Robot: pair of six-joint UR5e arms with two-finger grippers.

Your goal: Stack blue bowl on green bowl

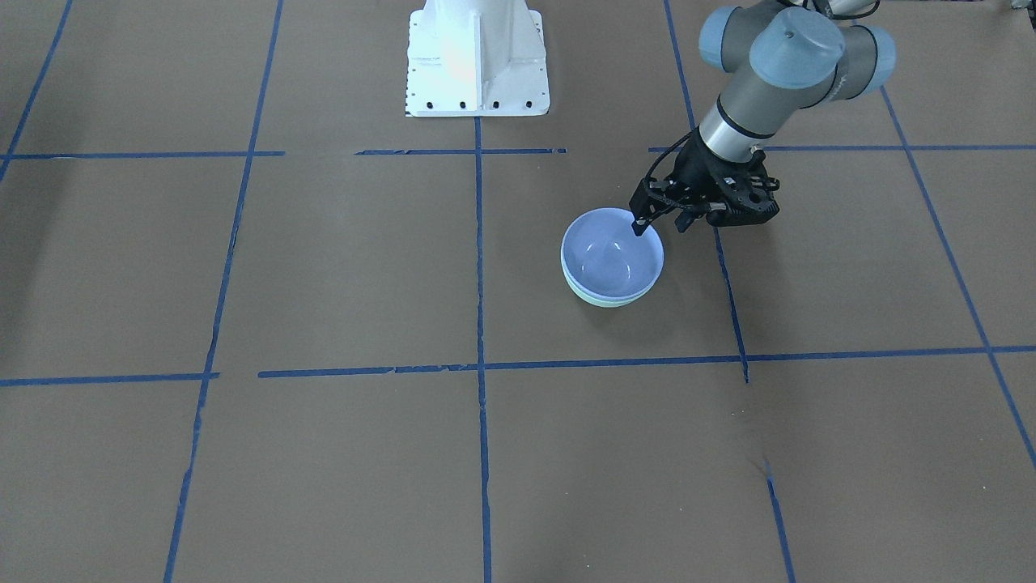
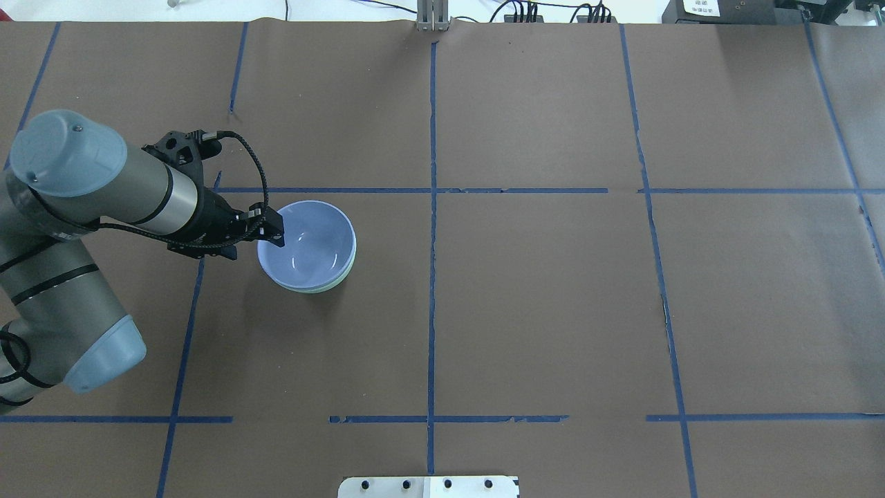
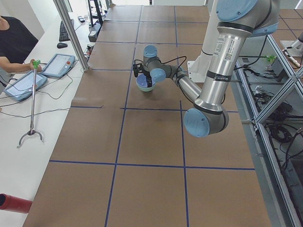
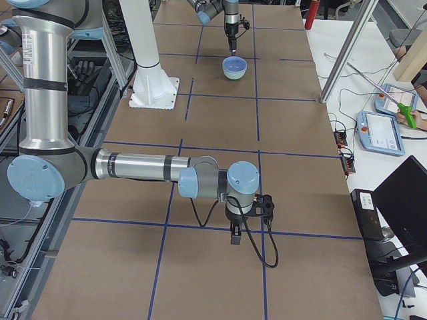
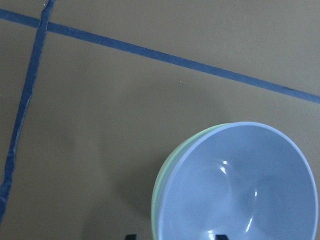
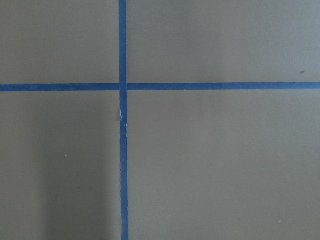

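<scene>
The blue bowl (image 1: 613,259) sits nested inside the green bowl (image 1: 607,303), upright on the brown table. Only the green bowl's rim shows beneath it, as in the left wrist view (image 5: 161,190), where the blue bowl (image 5: 240,185) fills the lower right. My left gripper (image 1: 661,227) is open, and its two fingers are above the bowls' rim on the side towards the arm: one over the blue bowl, one outside. It shows the same way from overhead (image 2: 252,244). My right gripper (image 4: 235,239) points down over bare table far from the bowls. It is open.
Blue tape lines (image 2: 432,207) split the brown paper-covered table into squares. The white robot base (image 1: 477,61) stands at the table's edge. An operator and tablets (image 3: 28,78) are at a side bench. A red cylinder (image 3: 14,203) lies on that bench.
</scene>
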